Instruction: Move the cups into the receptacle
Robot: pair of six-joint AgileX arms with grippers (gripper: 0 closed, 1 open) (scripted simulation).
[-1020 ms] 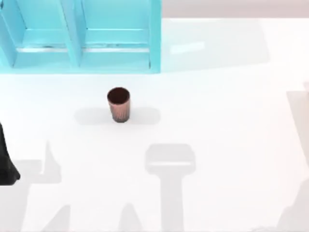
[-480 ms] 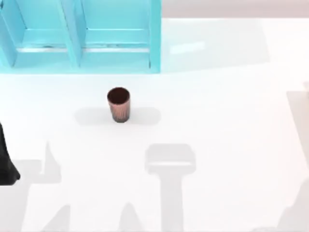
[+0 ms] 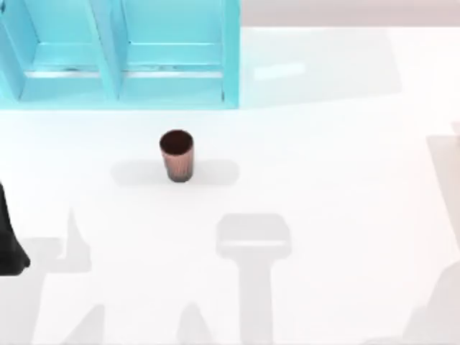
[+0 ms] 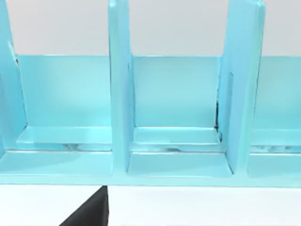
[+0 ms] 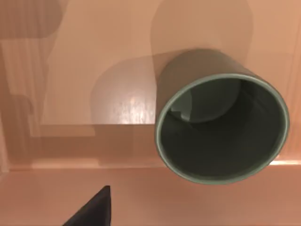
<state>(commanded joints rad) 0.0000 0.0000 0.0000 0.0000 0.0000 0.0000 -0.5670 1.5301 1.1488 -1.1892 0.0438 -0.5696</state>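
- A white desk fills the top view, crossed by grey shadows, with a pale wall strip beyond its far edge.
- A turquoise receptacle stands at the desk's far left. It is an open rack split by upright dividers. The left wrist view faces it and shows three bays, of which the middle bay holds nothing visible.
- One copper-brown cup stands upright on the desk, in front of the receptacle and apart from it, with ribbed sides and a dark inside.
- One olive-grey cup appears in the right wrist view, its mouth open toward the camera and nothing inside it, over a pinkish surface.
- That makes two cups and one receptacle.
- The left arm sits at the desk's left edge, nearer than the copper-brown cup.
- How far either claw is spread, I cannot tell.
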